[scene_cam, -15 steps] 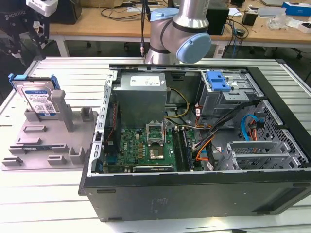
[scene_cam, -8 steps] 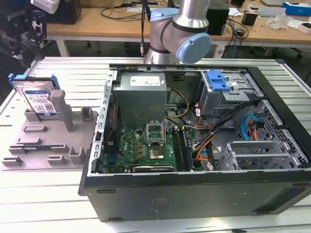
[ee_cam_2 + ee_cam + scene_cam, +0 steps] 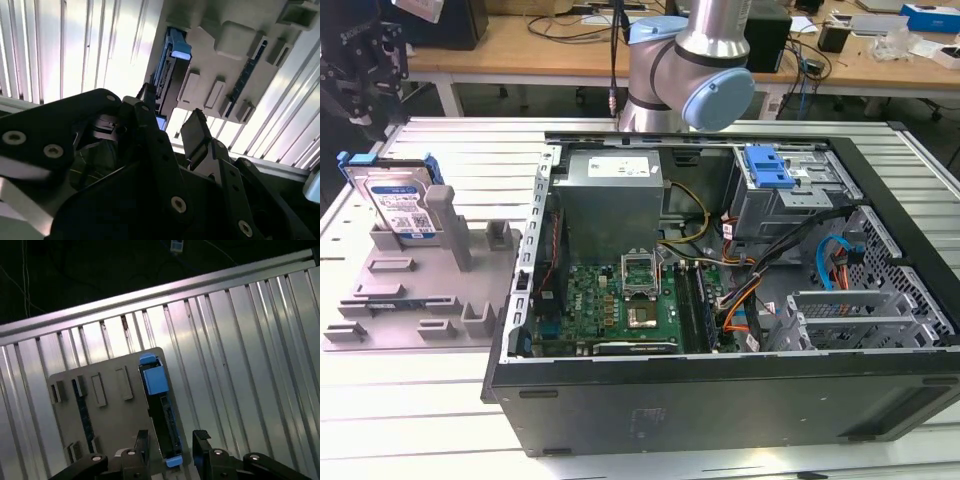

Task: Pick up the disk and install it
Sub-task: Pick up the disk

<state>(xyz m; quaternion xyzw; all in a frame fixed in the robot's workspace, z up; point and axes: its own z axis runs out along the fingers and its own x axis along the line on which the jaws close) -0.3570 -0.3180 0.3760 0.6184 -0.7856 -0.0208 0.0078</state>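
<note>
The disk [image 3: 400, 205] stands on edge in a slot at the far end of a grey plastic fixture [image 3: 410, 290], at the exterior view's left. It is silver with a white-and-blue label and blue rails. My black gripper [image 3: 365, 70] hangs in the air above and a little behind it. From the first wrist view I look down on the disk's thin top edge [image 3: 159, 405], and my gripper [image 3: 171, 442] is open with one finger on each side of that edge's line. The second wrist view gives the disk [image 3: 170, 65] beyond my open gripper [image 3: 170, 112]. Nothing is held.
An open computer case [image 3: 910, 400] lies on the ribbed metal table [image 3: 470, 150], right of the fixture. Inside are a grey metal box [image 3: 610, 190], a motherboard [image 3: 620, 300], cables and a metal cage with a blue tab [image 3: 770, 170]. The arm's base [image 3: 690, 60] stands behind the case.
</note>
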